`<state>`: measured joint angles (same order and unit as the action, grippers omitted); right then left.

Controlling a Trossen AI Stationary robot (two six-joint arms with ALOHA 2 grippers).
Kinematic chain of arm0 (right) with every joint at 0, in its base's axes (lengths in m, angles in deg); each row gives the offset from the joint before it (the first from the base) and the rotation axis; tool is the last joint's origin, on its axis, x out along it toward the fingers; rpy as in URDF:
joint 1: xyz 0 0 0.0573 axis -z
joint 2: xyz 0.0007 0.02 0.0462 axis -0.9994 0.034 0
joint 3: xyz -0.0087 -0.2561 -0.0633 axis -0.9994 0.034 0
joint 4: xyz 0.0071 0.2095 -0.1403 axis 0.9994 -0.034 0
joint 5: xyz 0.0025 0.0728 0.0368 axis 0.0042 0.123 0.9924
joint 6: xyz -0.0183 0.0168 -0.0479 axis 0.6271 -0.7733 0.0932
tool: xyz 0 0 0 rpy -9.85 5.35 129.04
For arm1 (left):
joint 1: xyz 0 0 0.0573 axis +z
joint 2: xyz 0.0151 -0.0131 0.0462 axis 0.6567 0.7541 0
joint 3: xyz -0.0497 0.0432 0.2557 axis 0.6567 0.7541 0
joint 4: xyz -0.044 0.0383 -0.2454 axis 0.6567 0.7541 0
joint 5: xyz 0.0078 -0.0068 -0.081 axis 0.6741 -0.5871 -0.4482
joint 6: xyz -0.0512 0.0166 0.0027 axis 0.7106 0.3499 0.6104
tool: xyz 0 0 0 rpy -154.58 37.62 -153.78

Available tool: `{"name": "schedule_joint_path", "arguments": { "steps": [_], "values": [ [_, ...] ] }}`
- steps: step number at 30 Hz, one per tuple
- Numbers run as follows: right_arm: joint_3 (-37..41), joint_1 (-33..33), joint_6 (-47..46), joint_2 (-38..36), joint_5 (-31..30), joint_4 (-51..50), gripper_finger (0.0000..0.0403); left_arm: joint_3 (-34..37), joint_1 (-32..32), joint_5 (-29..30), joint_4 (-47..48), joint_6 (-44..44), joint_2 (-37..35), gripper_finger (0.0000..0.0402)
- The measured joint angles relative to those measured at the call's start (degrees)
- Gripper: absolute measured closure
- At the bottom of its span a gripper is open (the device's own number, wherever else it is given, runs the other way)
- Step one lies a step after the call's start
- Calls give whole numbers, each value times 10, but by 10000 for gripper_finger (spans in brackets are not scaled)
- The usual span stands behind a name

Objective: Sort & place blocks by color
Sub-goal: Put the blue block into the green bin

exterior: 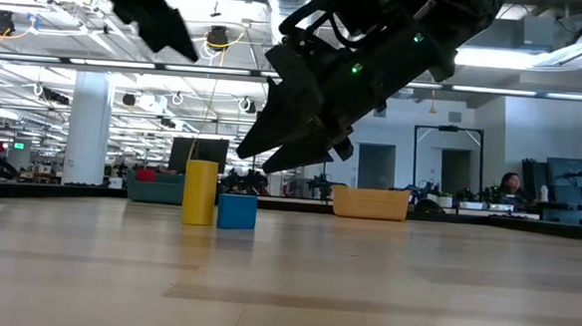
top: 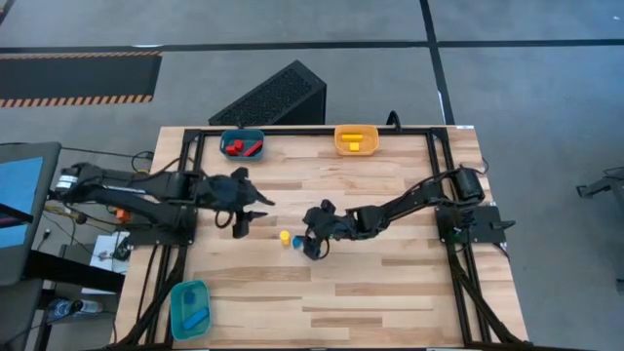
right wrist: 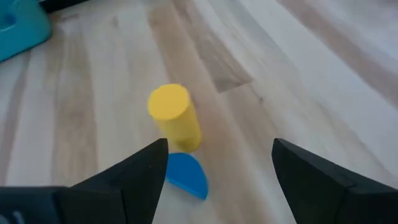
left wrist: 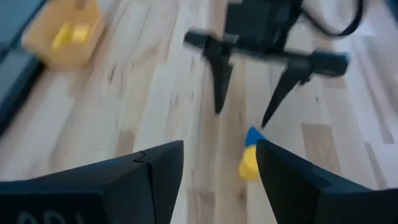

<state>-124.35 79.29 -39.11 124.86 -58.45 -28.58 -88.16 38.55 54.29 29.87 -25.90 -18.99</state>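
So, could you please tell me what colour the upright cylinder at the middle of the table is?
The upright cylinder is yellow, clearest in the right wrist view.

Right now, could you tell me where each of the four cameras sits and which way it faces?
High view: above the table, looking straight down; both arms show, left claw and right claw open.
Low view: at tabletop height, looking level across into the room; the right claw hangs in from above.
Left wrist view: on the left arm, past its own fingers toward the right claw.
Right wrist view: on the right arm, looking down at the tabletop past its own fingers.
All four share the yellow block and blue block.
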Motion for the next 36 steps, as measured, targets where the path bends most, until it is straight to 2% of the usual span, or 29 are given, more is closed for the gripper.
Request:
{"name": "schedule_joint_path", "arguments": {
  "steps": [3,11,19,29,36],
  "values": [
    [0,-1,-16,0,-5,-6,98,0,46,-45,-19,-65,4,212],
    [0,-1,-65,1,-40,-14,98,0,159,-186,-16,-118,8,212],
    [-7,-1,-85,34,-65,59,98,0,233,-215,34,-205,17,212],
    [-32,-32,-149,90,-64,46,98,0,297,-354,31,-221,77,212],
    [-42,-38,-143,122,-62,62,98,0,297,-351,31,-184,126,212]
  ]
}}
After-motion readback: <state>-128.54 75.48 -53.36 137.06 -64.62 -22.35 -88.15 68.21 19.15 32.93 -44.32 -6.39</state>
